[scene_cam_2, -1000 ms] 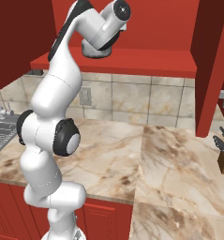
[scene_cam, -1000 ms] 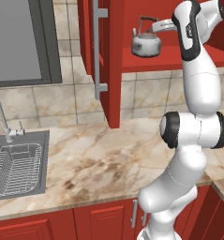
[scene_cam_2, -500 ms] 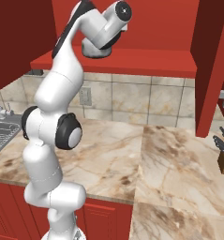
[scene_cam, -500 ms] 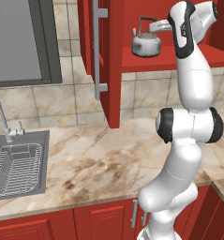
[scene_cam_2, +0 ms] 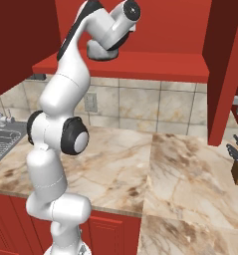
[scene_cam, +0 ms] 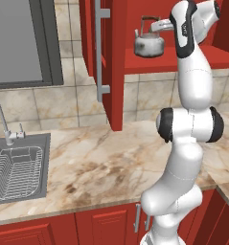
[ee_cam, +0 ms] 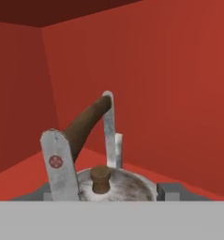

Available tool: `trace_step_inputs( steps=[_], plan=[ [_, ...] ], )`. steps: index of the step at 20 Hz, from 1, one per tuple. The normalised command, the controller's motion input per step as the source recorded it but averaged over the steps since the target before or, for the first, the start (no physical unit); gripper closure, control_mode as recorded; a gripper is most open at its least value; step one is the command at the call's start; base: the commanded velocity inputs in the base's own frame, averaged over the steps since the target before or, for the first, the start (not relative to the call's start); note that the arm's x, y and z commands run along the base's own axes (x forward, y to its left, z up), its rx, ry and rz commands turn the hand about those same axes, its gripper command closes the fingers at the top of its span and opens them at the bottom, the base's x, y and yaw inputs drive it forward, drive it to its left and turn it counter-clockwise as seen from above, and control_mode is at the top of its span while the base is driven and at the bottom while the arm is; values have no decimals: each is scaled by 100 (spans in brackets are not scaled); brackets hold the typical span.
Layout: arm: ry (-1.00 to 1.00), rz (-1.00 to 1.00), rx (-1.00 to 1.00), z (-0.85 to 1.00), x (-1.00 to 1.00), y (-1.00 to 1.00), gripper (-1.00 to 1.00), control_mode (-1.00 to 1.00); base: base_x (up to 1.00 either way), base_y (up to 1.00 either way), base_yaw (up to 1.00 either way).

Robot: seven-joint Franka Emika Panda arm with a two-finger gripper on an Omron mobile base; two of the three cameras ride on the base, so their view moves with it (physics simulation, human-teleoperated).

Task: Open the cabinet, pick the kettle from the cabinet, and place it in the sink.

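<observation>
Sitting on the red shelf of the open red wooden cabinet with the long silver bar handle is the small squat silvery-grey metal kettle with its tall arched dark-brown handle. It stands upright, set back from the front edge of the shelf. The white robot arm reaches up to it, and the light grey two-finger gripper is right beside the kettle's top, on the side away from the door.

From the hand view, the kettle is very close and low. Its domed lid with a small brown knob sits just ahead, and the brown handle curves up over it on two flat silver posts. Two grey finger tips show at the bottom, one on each side of the lid. The fingers are spread, though only a little of them shows. Nothing seems to be held yet.

The kettle looks hard and stiff, so it will not squash. Its round metal body looks smooth and slippery, and too wide for small fingers. It is probably light if it is empty. The best place to take hold looks like the top of the brown arch, in the middle, where the bar is thin. Held there, the kettle may swing a little, so slow moves would be wise.

The rectangular grey steel sink with the wire rack is far down to the left, set in the marble counter.
</observation>
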Motion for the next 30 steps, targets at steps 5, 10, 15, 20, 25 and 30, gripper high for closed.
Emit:
trace_step_inputs(
  steps=[5,10,15,20,25,30],
  plan=[
    [0,0,0,0,-3,0,100,-100,0,0,0],
    [-1,0,0,0,-25,-1,100,-100,0,0,0],
    [-8,-3,1,0,-55,-8,100,-100,0,0,0],
    [-16,-7,4,-1,-72,-9,100,-100,0,0,0],
    [-7,-12,1,-4,-75,-1,100,-100,0,0,0],
    [0,-11,0,-1,-72,-1,100,-100,0,0,0]
  ],
)
